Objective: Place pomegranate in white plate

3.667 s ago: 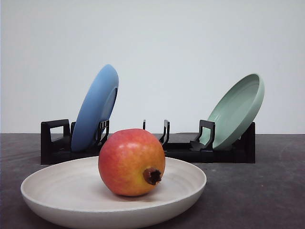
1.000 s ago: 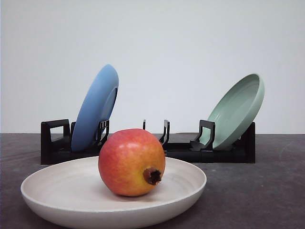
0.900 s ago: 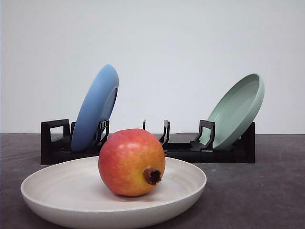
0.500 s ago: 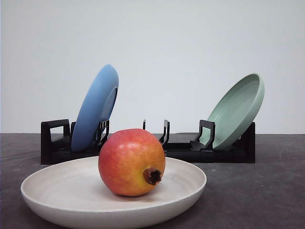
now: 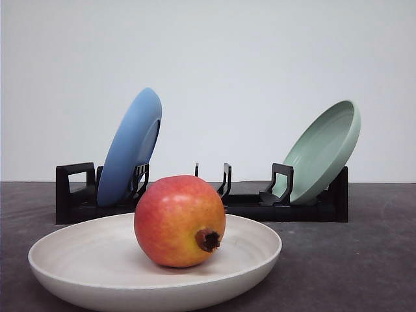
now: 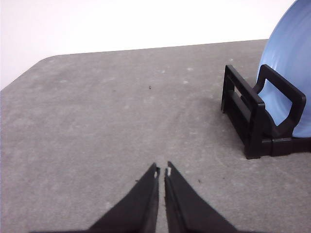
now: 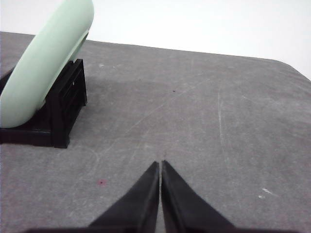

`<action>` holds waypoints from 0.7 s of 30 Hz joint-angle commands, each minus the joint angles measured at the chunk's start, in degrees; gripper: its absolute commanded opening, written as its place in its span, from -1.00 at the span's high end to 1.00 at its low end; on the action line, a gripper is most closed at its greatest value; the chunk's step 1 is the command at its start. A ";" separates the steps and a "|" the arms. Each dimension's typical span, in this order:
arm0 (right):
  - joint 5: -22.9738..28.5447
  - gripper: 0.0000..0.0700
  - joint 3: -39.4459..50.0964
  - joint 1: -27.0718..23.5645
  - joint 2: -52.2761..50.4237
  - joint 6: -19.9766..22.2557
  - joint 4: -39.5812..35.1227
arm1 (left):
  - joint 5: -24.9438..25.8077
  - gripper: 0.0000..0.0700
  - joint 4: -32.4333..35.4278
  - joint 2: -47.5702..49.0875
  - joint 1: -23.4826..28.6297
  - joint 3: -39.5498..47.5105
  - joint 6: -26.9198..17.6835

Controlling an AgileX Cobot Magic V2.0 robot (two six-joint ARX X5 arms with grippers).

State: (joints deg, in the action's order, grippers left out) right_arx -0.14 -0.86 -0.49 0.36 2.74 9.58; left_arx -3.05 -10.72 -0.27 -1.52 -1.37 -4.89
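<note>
Grey, matte table surface (image 5: pixel 364 260) runs back to a plain white wall.

Front view: the white plate (image 5: pixel 84 260) sits at the near edge of the table, left of centre. The pomegranate (image 5: pixel 179 221) rests inside the plate, on its floor, right of the plate's middle, with the dark crown stub turned toward the camera and slightly right. Behind the plate, a black rack (image 5: pixel 247 203) lies across the table. A blue plate (image 5: pixel 130 146) stands tilted in the rack's left end; a pale green plate (image 5: pixel 323 151) leans in its right end, hollow side facing left. The middle slots hold nothing.

Left wrist view: the left gripper (image 6: pixel 162 171) is above bare table, fingers nearly together with only a thin slit between the tips, holding nothing. The rack's left end and the blue plate are just beyond it.

Right wrist view: the right gripper (image 7: pixel 160 164) is above bare table, tips pressed together, holding nothing. The rack's right end with the pale green plate stands apart from it
</note>
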 commanded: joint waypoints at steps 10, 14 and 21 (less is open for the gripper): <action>0.20 1.00 0.22 -0.02 -0.15 -0.59 -0.61 | 0.06 1.00 0.02 0.09 0.11 0.70 -0.13; 0.20 1.00 0.22 -0.02 -0.15 -0.59 -0.61 | 0.04 1.00 0.02 0.09 0.11 0.70 -0.11; 0.20 1.00 0.22 -0.02 -0.15 -0.59 -0.61 | 0.07 1.00 0.02 0.09 0.11 0.70 -0.11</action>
State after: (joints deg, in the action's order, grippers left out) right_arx -0.14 -0.86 -0.49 0.36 2.74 9.58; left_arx -3.05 -10.72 -0.26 -1.52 -1.37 -4.89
